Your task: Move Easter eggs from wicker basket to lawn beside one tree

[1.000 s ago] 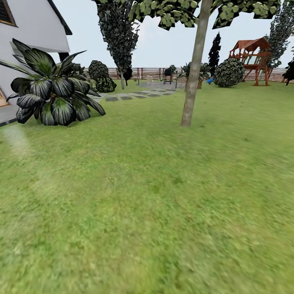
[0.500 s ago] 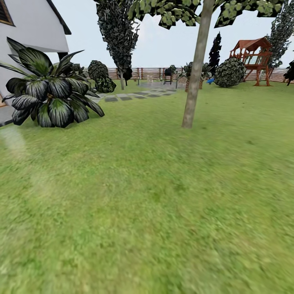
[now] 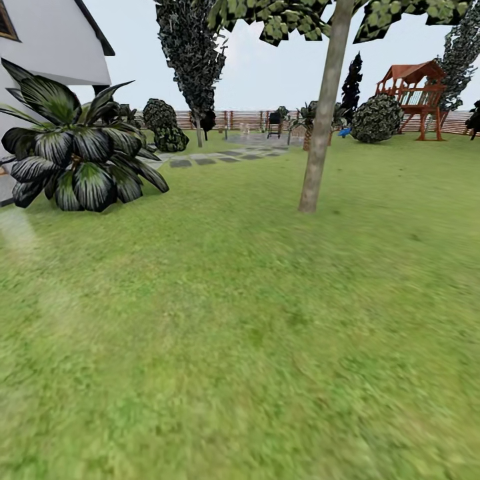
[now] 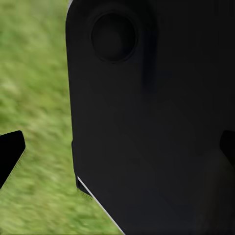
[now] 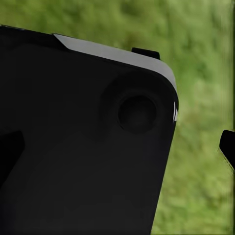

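1. The lawn [image 3: 240, 333] spreads across the whole near and middle ground of the head view, mottled green and slightly blurred.
2. The tree [image 3: 323, 113] with the pale grey-tan trunk stands on the grass in the middle distance, a little right of centre; its trunk leans slightly, and its angular green-speckled foliage hangs along the top of the view.
3. To the left, near the white house [image 3: 47, 47], sits a low broad-leaved plant [image 3: 77, 157] with dark, striped leaves.
4. Beyond that plant, a tall dark-leaved tree [image 3: 192, 60] rises on a thin trunk, with rounded dark shrubs [image 3: 163, 123] beside it.
5. A line of grey stepping stones [image 3: 220, 158] leads away toward a paved patch at the far side.
6. The brown slatted fence [image 3: 247, 120] closes the far edge of the garden.
7. At the far right stands a red-brown wooden play structure [image 3: 415, 93], with a rounded bush [image 3: 375, 118] just to its left.
8. In the left wrist view, the left gripper [image 4: 117, 147] faces a large black body of the robot [image 4: 156, 122], with blurred grass beside it; one dark fingertip [image 4: 10, 152] shows at one edge and another at the opposite edge, so the fingers stand wide apart.
9. In the right wrist view, the right gripper [image 5: 117, 147] likewise looks onto a black robot housing [image 5: 83, 147] above grass; its dark fingertips [image 5: 227, 144] sit at opposite edges, spread apart, with nothing held between them.
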